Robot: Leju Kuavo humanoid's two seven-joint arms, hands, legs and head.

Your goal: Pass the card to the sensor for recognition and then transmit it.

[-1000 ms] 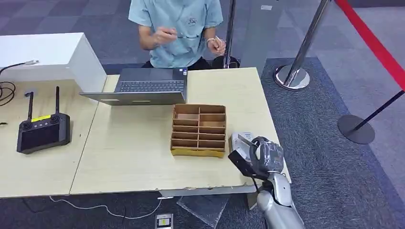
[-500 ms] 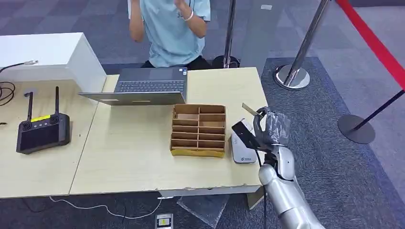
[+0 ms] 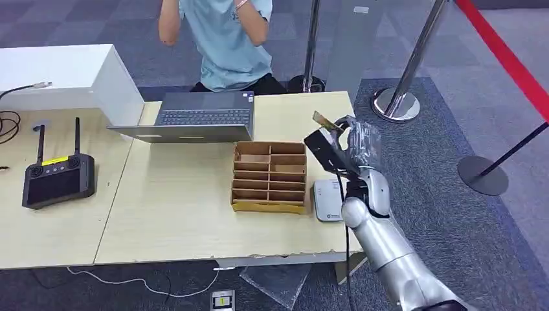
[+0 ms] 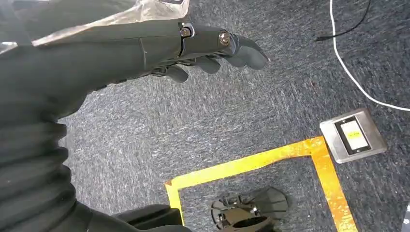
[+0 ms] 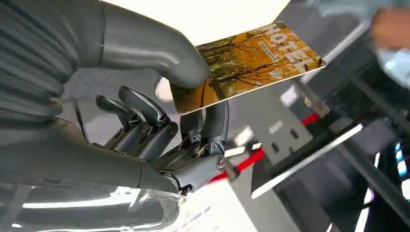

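Observation:
My right hand [image 3: 353, 148] is raised above the table's right side and pinches an orange hotel card [image 3: 322, 120] between its thumb and a finger. In the right wrist view the card [image 5: 246, 63] sticks out past the thumb, printed face showing. The white card sensor [image 3: 327, 200] lies flat on the table below and nearer to me than the hand, beside the cardboard box. A person [image 3: 223, 39] sits across the table with both arms lifted. My left hand [image 4: 193, 46] hangs over the carpet with its fingers loosely extended and nothing in them.
A cardboard divider box [image 3: 269, 176] stands left of the sensor. An open laptop [image 3: 194, 116] sits in front of the person. A black remote controller [image 3: 57, 176] and a white box [image 3: 61, 74] are at the left. Steel barrier posts [image 3: 404, 84] stand right of the table.
My right hand has risen from the sensor and moved forward toward the person, carrying the card. The person lifted both arms higher.

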